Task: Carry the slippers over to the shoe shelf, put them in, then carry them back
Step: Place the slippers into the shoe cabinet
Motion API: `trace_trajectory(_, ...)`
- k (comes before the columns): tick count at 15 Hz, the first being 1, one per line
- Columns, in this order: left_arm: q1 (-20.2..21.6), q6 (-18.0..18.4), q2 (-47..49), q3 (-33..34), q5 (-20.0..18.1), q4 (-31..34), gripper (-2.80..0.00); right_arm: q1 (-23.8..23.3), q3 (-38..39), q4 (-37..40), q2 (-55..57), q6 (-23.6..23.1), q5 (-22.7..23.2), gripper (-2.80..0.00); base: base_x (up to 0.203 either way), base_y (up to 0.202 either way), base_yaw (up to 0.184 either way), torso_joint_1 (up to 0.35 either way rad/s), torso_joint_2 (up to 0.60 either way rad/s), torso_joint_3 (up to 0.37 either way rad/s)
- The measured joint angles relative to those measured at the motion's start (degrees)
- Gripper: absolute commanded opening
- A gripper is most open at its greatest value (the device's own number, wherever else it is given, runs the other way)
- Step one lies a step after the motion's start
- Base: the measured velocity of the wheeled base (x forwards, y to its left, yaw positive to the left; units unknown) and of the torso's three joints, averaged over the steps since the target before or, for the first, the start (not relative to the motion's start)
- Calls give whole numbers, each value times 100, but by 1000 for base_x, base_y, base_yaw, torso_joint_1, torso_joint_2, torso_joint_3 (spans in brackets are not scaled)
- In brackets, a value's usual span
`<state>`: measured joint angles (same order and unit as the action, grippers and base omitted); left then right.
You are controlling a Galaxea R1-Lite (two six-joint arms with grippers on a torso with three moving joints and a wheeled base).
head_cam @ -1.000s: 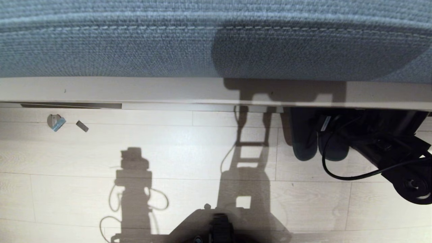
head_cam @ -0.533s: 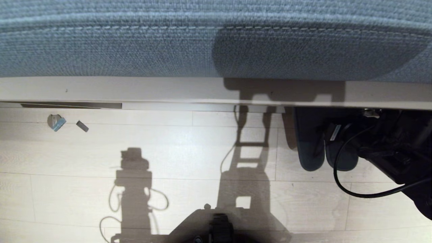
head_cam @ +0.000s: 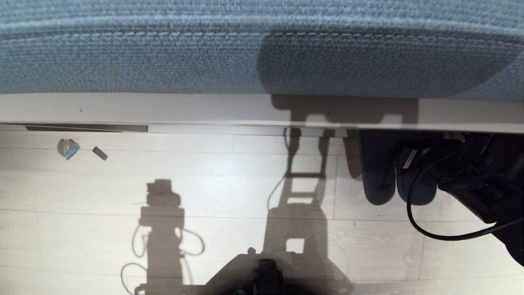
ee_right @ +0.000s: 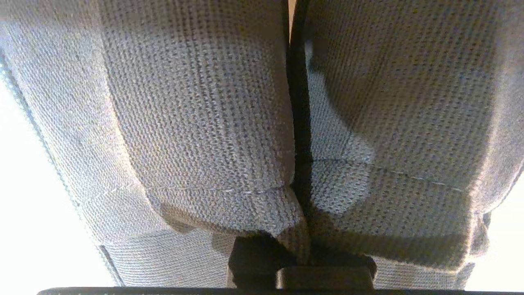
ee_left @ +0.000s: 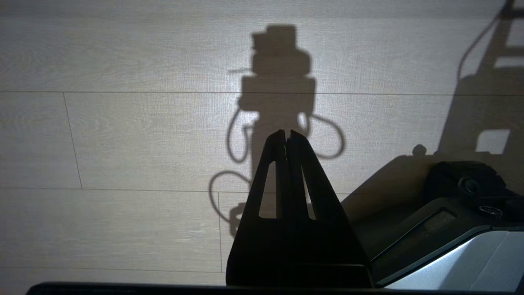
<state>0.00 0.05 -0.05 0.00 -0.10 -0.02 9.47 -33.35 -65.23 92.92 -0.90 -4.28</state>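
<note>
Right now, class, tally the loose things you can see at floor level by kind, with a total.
Slippers: 2, dark blue-grey, side by side, pinched in the right gripper
Small scraps on the floor: 2, left of the picture, by the bench base
Total: 4

Light strong, from behind robot: hard, sharp-edged shadows of arms and cables on pale floor [head_cam: 204, 184] and across blue cushion [head_cam: 123, 53]. Left gripper [ee_left: 286, 133] in dark silhouette, detail lost. Right wrist view: floor beside slippers [ee_right: 196, 123] blown out white; knit weave sharp mid-frame, soft toward frame edges. Head view evenly sharp.
</note>
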Motion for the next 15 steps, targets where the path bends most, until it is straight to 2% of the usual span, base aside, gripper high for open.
trace_trajectory(6,0,-5,0,0,0,2,-280,0,-5,-194,24,19,-1,-280,-166,0,1,1,2,4)
trace_trajectory(8,0,-5,0,0,2,7,-280,-7,-129,-197,61,44,-1,-280,-67,0,0,-3,-1,-1)
trace_trajectory(11,0,5,0,0,-1,2,-280,-41,-650,-262,350,48,10,-280,0,0,0,0,0,0)
trace_trajectory(15,0,2,0,0,0,2,-280,-57,-1899,-338,937,20,166,-280,0,0,0,0,0,0)
